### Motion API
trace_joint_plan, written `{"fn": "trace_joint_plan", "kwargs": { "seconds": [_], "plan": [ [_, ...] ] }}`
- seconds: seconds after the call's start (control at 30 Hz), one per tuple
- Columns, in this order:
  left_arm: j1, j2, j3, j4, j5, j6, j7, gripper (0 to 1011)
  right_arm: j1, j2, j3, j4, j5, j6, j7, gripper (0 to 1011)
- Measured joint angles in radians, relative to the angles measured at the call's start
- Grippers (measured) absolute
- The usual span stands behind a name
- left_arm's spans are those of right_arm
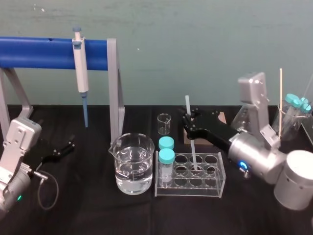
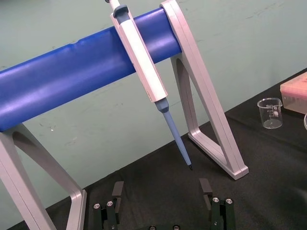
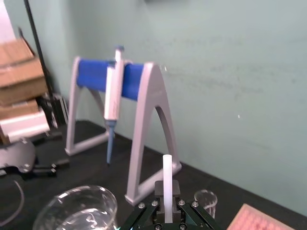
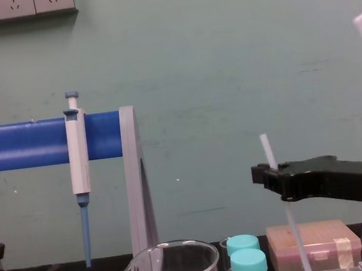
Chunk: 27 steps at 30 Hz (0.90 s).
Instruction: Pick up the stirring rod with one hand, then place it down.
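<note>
The stirring rod (image 1: pixel 192 147) is clamped near its upper end by the right gripper (image 1: pixel 188 122), and its lower end seems to sit in a well of the tube rack (image 1: pixel 190 192). Pick-up is judged under way; a straight lift clear of the rack is called for. The left gripper (image 2: pixel 160 189) is parked well left of the rack, jaws apart.

A pale green painted wall (image 4: pixel 224 52), scuffed and marked in places, stands behind the black cloth-covered table (image 1: pixel 88 215). A row of white wall sockets (image 4: pixel 19 7) sits high on it. Brown cardboard boxes (image 3: pixel 19 72) stand stacked nearby.
</note>
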Motion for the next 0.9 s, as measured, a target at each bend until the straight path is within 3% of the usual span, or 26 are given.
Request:
{"fn": "trace_joint_plan", "kwargs": {
  "seconds": [0.17, 0.3, 0.67, 0.9],
  "plan": [
    [0.000, 0.000, 0.000, 0.000, 0.000, 0.000, 0.000, 1000, -0.058, -0.003, 0.037, -0.029, 0.015, -0.072, 0.017, 70],
    [0.000, 0.000, 0.000, 0.000, 0.000, 0.000, 0.000, 1000, -0.075, -0.004, 0.057, -0.046, 0.015, -0.096, 0.022, 70],
    [0.000, 0.000, 0.000, 0.000, 0.000, 0.000, 0.000, 1000, -0.059, -0.006, 0.130, -0.106, 0.010, -0.178, 0.055, 70],
    [0.000, 0.000, 0.000, 0.000, 0.000, 0.000, 0.000, 1000, -0.048, -0.010, 0.162, -0.131, 0.001, -0.178, 0.060, 70]
  ]
}}
